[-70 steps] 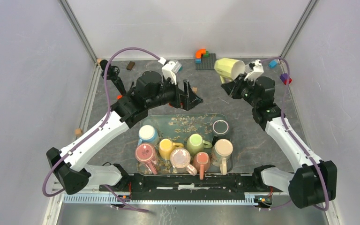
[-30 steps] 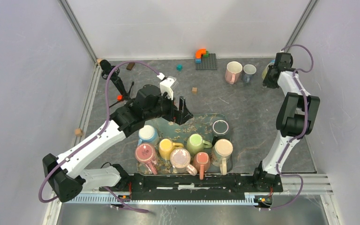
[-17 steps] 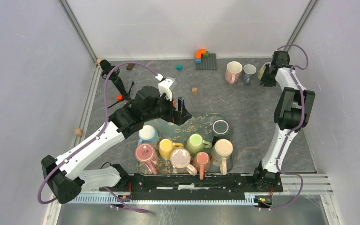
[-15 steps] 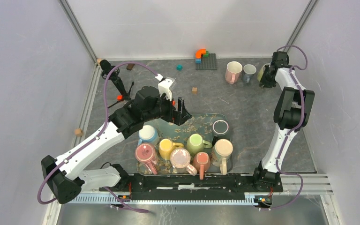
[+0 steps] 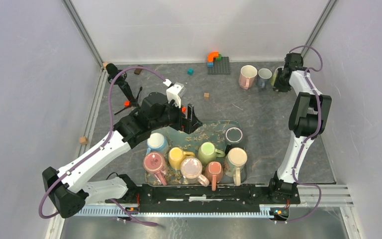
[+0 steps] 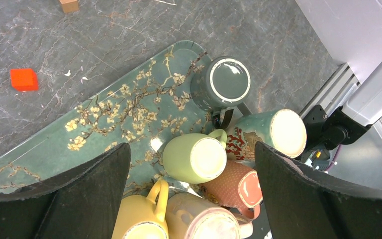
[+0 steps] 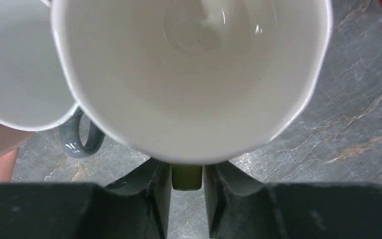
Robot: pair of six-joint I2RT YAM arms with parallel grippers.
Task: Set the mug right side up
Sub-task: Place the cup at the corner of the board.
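mug [image 7: 191, 74] — pale green, white inside | upright, mouth up | on table [image 7: 358, 114] — far-right corner

Our grey table [image 5: 258, 119] carries a floral tray [image 5: 206, 130] at six o'clock. At one o'clock we see a pink mug [image 5: 247, 76], a grey mug [image 5: 264, 75] and a yellow mug [image 7: 194, 74].

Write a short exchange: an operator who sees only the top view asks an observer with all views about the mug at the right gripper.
Operator: The right arm blocks my view. Is the mug upright?
Observer: Yes. The right wrist view looks down into it: mouth up, white inside, empty.
Operator: Where are the fingers?
Observer: One on each side of its green handle, close against it. I cannot tell whether they press it.
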